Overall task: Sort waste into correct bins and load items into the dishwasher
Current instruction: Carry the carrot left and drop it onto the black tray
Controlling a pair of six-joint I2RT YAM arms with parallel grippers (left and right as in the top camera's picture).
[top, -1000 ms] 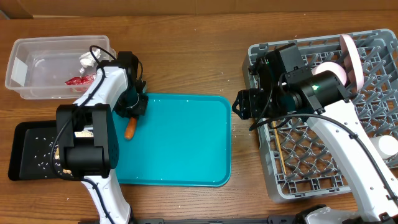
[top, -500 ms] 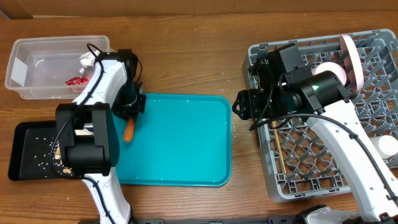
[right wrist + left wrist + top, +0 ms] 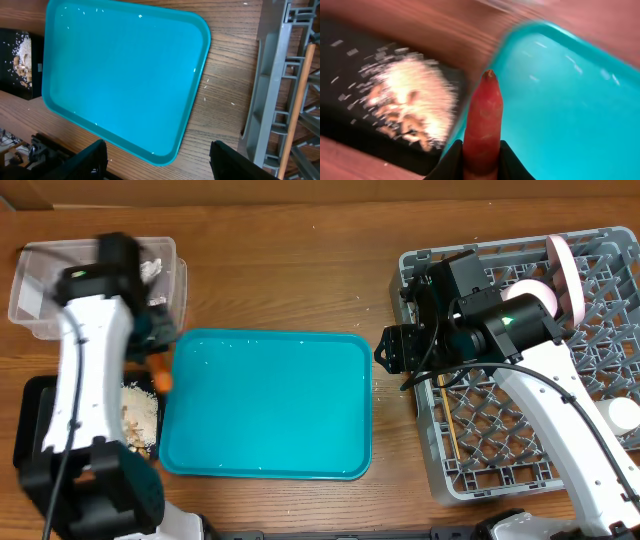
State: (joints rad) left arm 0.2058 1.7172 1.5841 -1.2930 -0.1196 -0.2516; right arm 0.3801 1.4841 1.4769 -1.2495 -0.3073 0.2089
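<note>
Orange carrot (image 3: 482, 120) — clamped between the 2 fingers of the left gripper (image 3: 481, 152), its narrow tip pointing away from the wrist camera. Overhead, it hangs at the left rim of the teal tray (image 3: 265, 405), just beside the black tray (image 3: 35, 425). The black tray holds a pile of rice and beige scraps (image 3: 140, 415). The clear tub (image 3: 30, 305) lies behind, partly hidden by the blurred arm. Right gripper (image 3: 385, 350) — jaws apart, holding nothing, over bare table between the teal tray and the grey dish rack (image 3: 500, 445). In the rack: 1 upright plate (image 3: 565, 270), a bowl (image 3: 530, 292) beside it, chopsticks (image 3: 447, 420) lying flat.
</note>
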